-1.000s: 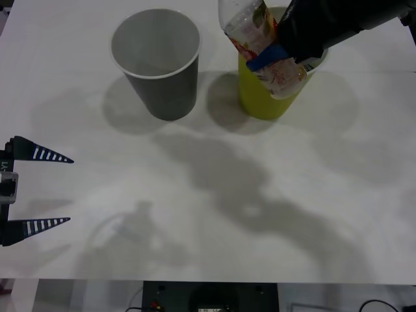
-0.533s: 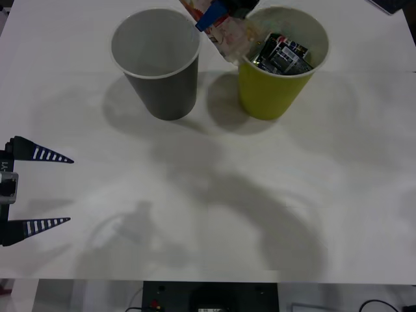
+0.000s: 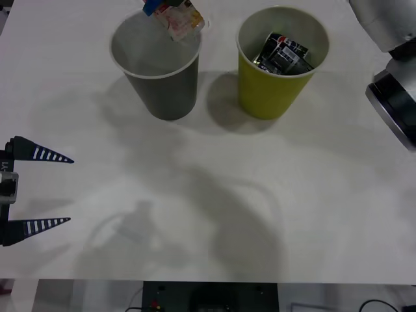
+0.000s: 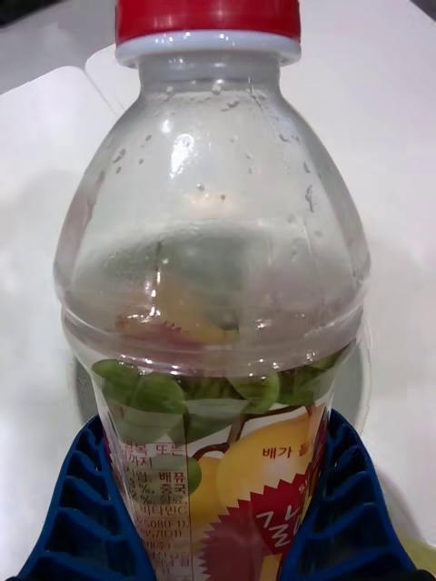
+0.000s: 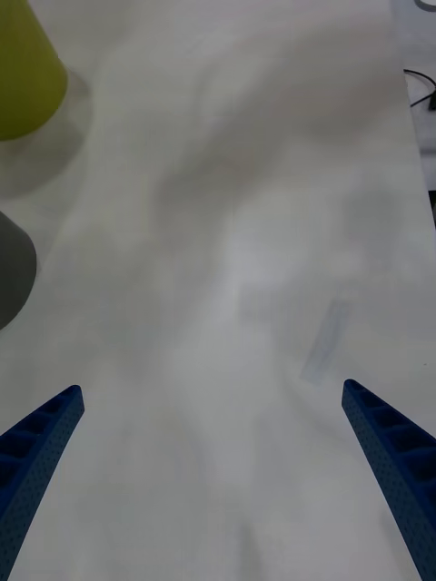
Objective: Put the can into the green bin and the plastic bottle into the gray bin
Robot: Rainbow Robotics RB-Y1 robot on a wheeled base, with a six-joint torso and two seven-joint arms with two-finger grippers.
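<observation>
Now the right gripper (image 4: 213,517) is clamping the plastic bottle (image 4: 213,300) between its blue ribbed fingers (image 4: 82,517), which are pressing on the fruit-printed label from both sides, the red cap pointing away from the wrist. In the front view the bottle (image 3: 177,14) is hanging at the top edge, just over the far rim of the gray bin (image 3: 159,84), with only its lower labelled part showing. The gray bin is standing upright on the white table (image 3: 208,214), and just beside it, apart from it, the green bin (image 3: 276,84) is standing upright too, with the can (image 3: 284,53) lying tilted inside. Part of the right arm's pale casing (image 3: 390,65) is showing at the right edge. The left gripper (image 3: 39,188) is waiting at the near left of the table, its fingers spread wide over bare tabletop.
</observation>
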